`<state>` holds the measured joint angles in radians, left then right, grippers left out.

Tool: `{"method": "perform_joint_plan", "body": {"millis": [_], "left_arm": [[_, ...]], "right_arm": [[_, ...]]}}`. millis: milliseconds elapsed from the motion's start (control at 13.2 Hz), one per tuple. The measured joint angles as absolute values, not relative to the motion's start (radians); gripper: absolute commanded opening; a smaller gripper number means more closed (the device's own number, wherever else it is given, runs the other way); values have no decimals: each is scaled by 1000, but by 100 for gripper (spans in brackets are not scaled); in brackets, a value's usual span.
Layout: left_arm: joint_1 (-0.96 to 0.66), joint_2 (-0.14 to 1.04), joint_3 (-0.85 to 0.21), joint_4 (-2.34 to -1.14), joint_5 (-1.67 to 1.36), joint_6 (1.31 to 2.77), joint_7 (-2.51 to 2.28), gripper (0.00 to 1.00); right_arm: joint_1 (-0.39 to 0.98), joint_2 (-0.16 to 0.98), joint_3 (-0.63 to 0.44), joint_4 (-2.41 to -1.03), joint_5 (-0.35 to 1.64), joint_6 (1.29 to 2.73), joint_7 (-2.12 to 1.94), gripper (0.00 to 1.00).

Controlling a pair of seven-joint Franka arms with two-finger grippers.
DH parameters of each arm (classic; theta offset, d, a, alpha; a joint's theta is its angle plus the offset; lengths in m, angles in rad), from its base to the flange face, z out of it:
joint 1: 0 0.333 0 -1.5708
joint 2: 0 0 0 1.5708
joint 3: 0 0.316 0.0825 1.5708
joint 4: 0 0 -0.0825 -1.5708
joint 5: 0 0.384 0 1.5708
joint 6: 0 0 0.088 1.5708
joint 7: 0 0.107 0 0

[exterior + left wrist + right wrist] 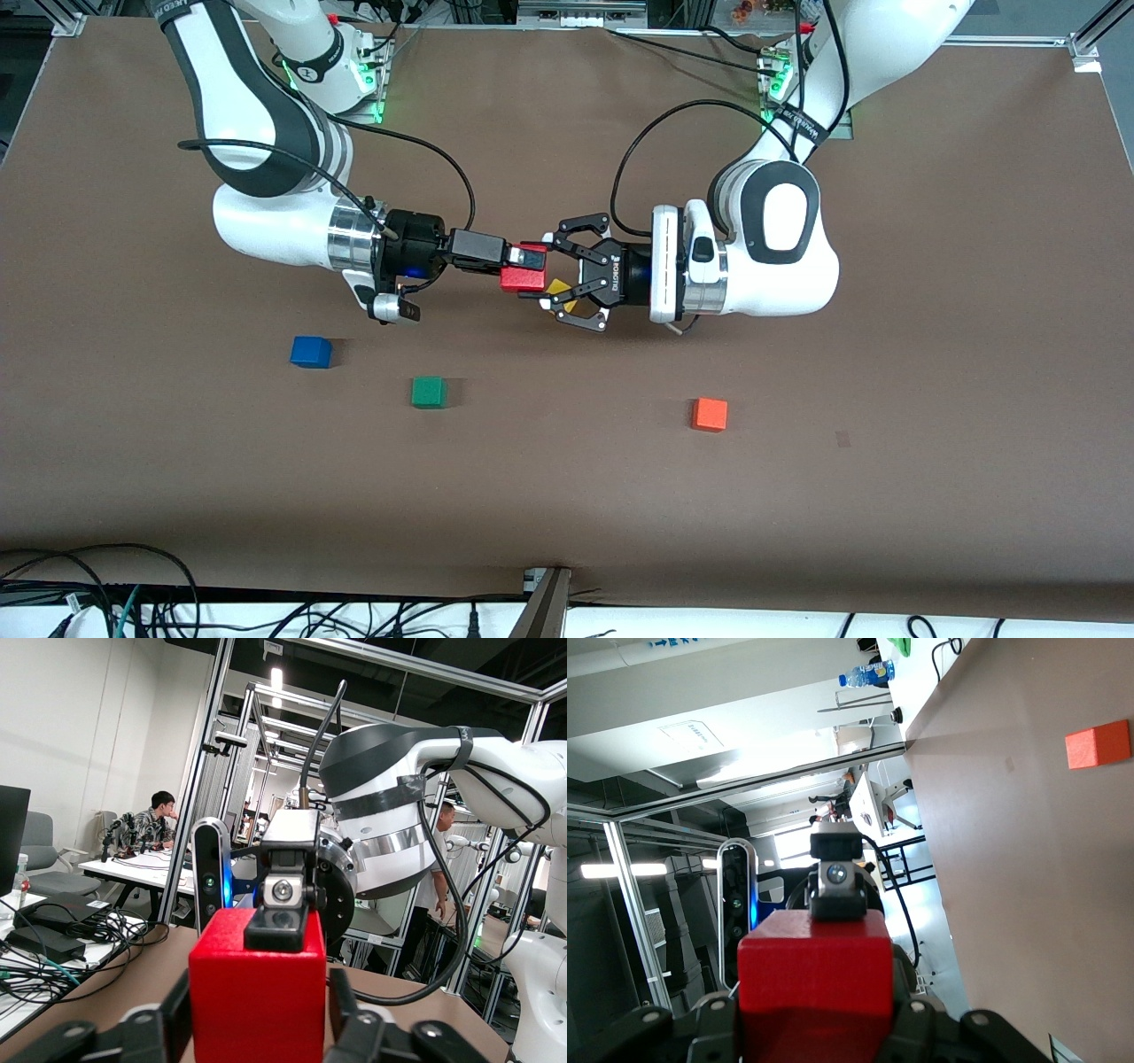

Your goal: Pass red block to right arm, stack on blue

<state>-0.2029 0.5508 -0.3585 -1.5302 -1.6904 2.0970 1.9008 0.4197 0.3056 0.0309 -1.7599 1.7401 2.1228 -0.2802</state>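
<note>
- We have both arms stretched level toward each other over the middle of the table (930, 266), the right arm (266, 221) reaching from its end, the left from the other.
- Our right gripper (530, 259) is clamped on the red block (521, 279), which is held up in the air between the two.
- Our left gripper (556, 279) surrounds the same block; whether its fingers have let go we cannot tell.
- The blue (311, 352) lies toward the right arm's end, nearer the front camera than the handover, beside the green cube (428, 392).

front: high, looking down across table (567, 496) toward arm bases. both wrist views: level, tight on red block (257, 992), facing each other across it.
</note>
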Motion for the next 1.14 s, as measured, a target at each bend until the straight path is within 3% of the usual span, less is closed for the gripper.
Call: {"method": "perform_joint_plan", "body": {"millis": [455, 1137], "left_arm": [[-105, 551, -340, -1526, -1576, 1971, 1900, 100], [163, 508, -338, -1495, -1061, 1717, 1888, 100]], "right_arm": [[419, 306, 25, -1753, 1683, 2130, -281, 10], [416, 309, -27, -1751, 744, 2125, -76, 9]]}}
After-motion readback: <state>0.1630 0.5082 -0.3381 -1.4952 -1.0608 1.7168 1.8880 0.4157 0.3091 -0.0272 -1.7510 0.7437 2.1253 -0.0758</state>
